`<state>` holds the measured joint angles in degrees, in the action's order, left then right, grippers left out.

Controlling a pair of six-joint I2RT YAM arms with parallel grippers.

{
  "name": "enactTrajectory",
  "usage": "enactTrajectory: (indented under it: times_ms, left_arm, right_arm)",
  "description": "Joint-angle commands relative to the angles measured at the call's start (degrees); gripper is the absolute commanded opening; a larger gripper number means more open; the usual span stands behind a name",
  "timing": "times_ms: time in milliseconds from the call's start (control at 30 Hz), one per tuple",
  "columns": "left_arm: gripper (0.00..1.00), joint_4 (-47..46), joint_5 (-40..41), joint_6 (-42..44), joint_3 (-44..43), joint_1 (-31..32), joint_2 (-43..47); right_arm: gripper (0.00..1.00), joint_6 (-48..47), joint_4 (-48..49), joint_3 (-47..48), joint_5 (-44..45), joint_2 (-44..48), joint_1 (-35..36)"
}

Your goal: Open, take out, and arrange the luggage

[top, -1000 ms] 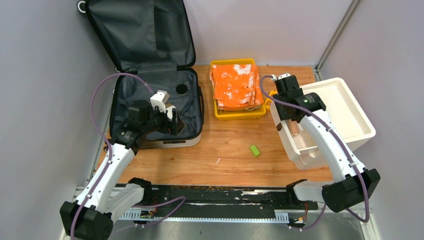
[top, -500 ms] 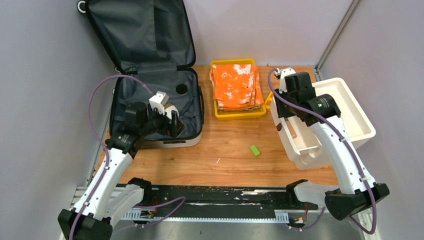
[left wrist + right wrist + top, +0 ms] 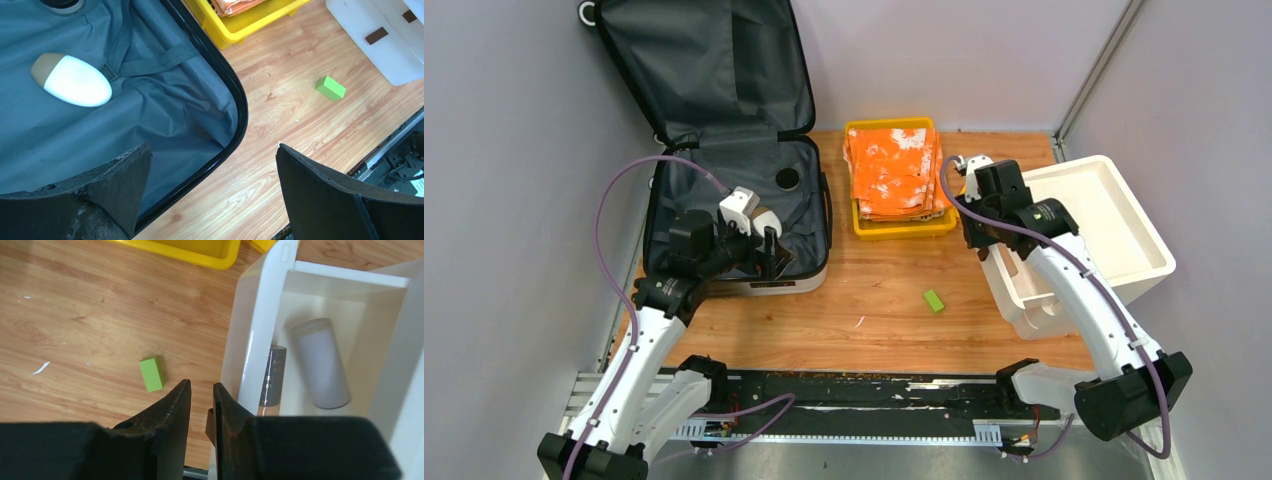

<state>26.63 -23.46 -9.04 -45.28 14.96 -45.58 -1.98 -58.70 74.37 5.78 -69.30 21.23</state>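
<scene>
readable writing: only tiny white print on the dark tube (image 3: pixel 274 375) in the white box (image 3: pixel 255 325), too small to read. a grey cylinder (image 3: pixel 320 362) lies just beside the tube in the same compartment, no label showing on it.

luggage (image 3: pixel 724 150): back left of the table (image 3: pixel 884 290), open. lid stands upright against the back left walls, base lies flat on the wood. dark grey fabric lining in both halves, black zipper rim, grey straps crossing the base lining. a strip of white shell shows along the near edge. the printed outside is not in view. inside the base: a white oval thing (image 3: pixel 72 80) with a tan end, plus a round black thing (image 3: pixel 788 179) nearer the hinge.

left gripper (image 3: pixel 210 160): fingers spread wide apart, nothing between them, above the near right corner of the luggage rim.

right gripper (image 3: pixel 200 390): fingers almost together, thin gap, nothing in it, over the table right at the white box's left wall.

green block (image 3: pixel 934 300) lies on bare wood between luggage and white box. yellow tray (image 3: pixel 904 228) at the back middle holds folded orange and white cloth (image 3: pixel 894 170).
</scene>
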Motion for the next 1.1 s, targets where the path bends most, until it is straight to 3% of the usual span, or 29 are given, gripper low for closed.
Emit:
enactTrajectory:
  times_ms: [0,600,1067]
  left_arm:
    - [1.0,-1.17,-0.36,1.22,0.23,0.07,0.74]
    - [1.0,-0.88,0.41,1.65,0.06,0.07,0.65]
    - [1.0,-1.18,0.16,1.31,0.1,0.07,0.92]
  right_arm:
    - [0.24,-2.55,2.84,-0.64,12.99,-0.28,0.14]
    - [0.25,-10.36,1.86,-3.09,25.39,0.53,0.15]
    - [0.3,-10.33,1.7,-4.12,33.47,-0.49,0.11]
